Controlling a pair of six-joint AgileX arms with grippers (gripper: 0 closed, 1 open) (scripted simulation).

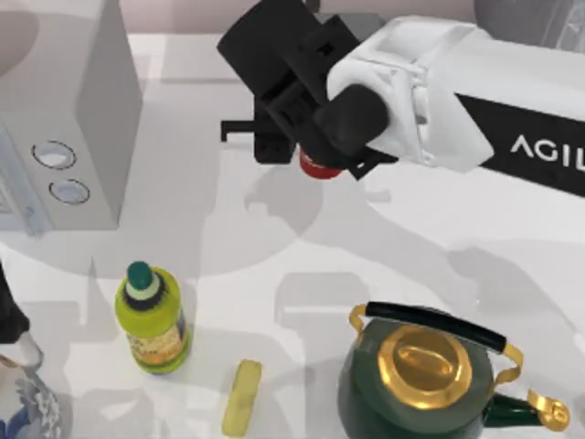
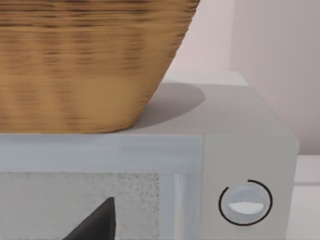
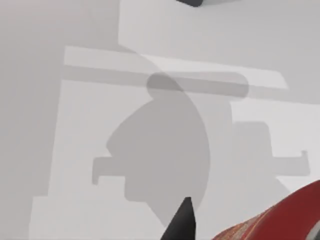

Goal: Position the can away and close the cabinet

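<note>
Red can sits in the right gripper, upper centre of the top view, mostly hidden under the black wrist; only a sliver of red pokes out below. Right wrist view backs that up: red curved side w/ label print at lower right, a dark fingertip just beside it, bare white table underneath w/ shadows well below. So fingers look clamped on the can, can lifted off the surface — probably carried high so it clears the stuff on the table en route.

Outward from there: white box w/ two round dials at upper left of the top view, yellow-green bottle w/ teal cap lower left, small yellow bar lying flat at bottom centre, dark green kettle w/ gold lid lower right, blue-white vase at the bottom left corner.

Left arm looks parked at far left, gripper state: can't tell. Its wrist cam faces the dial box front, one dial visible, woven basket resting on top, a dark fingertip at the bottom edge.

Judgement: this is the carry step; the can isn't stowed yet and door closing is still to come. Can't pick out the cabinet w/ certainty here.
</note>
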